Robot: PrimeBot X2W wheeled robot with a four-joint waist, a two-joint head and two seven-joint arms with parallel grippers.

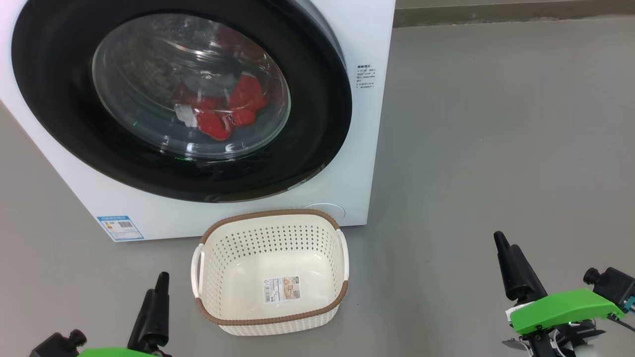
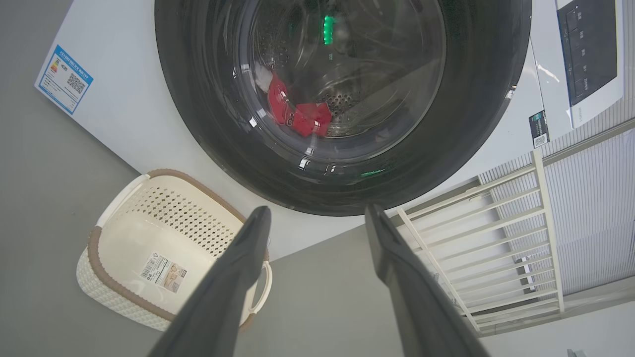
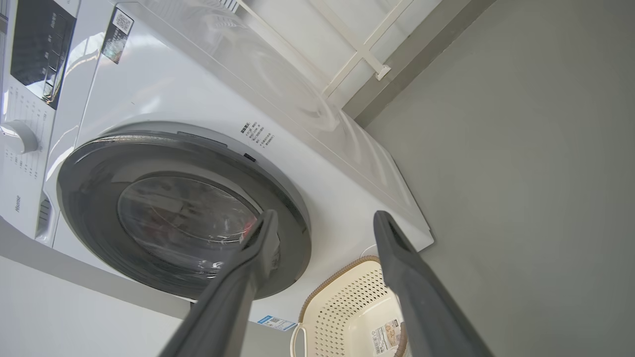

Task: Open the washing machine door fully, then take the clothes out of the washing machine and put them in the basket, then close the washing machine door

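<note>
Tally: you have one washing machine (image 1: 74, 183), "Hisense" on its panel (image 3: 20, 188), one blue label (image 1: 120, 227) low on its front, small print unreadable. Its one door (image 1: 64, 99) is shut; red and white clothes (image 1: 223, 106) lie inside behind the glass. One basket (image 1: 270, 215) stands just before it. Your left gripper (image 2: 317, 210) and right gripper (image 3: 325, 214) hover before it, fingers wide, empty.

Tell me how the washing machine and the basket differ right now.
The washing machine is far bigger than the basket. The washing machine holds red clothes behind its door glass; the basket holds none, only a sticker. The machine's sides are solid, the basket's perforated. Both are pale and stand on the grey floor.
</note>
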